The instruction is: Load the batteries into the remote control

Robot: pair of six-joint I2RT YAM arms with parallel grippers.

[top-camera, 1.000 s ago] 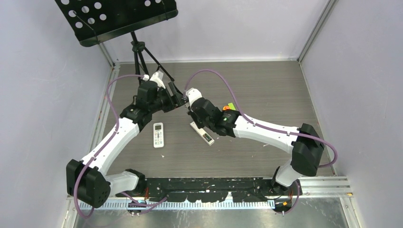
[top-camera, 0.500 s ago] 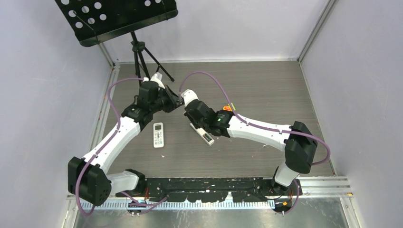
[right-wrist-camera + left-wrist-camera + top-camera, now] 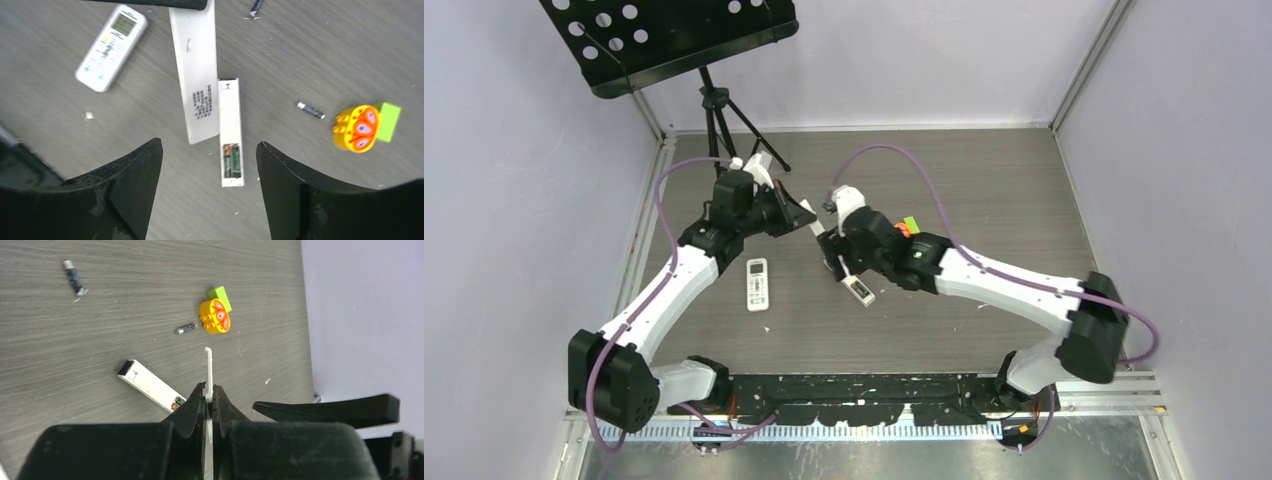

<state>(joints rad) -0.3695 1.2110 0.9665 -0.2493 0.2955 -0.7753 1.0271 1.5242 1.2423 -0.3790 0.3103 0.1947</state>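
Over the table (image 3: pixel 1004 180), the left arm (image 3: pixel 674 285) and right arm (image 3: pixel 994 280) stretch inward to mid-table. The left claw (image 3: pixel 209 392) pinches a thin white cover (image 3: pixel 208 365) edge-on. The right claw (image 3: pixel 207 145) gapes wide above the open remote (image 3: pixel 230 100), no battery in its compartment. A loose battery (image 3: pixel 310 109) lies nearby.

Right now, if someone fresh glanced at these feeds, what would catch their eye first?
The left tool, shut on a thin white plastic cover panel held mid-table. Just below the open right tool lies a slim white remote control, back up, its open compartment showing no batteries. Nearby sit a bright orange-yellow toy and a loose slim dark battery.
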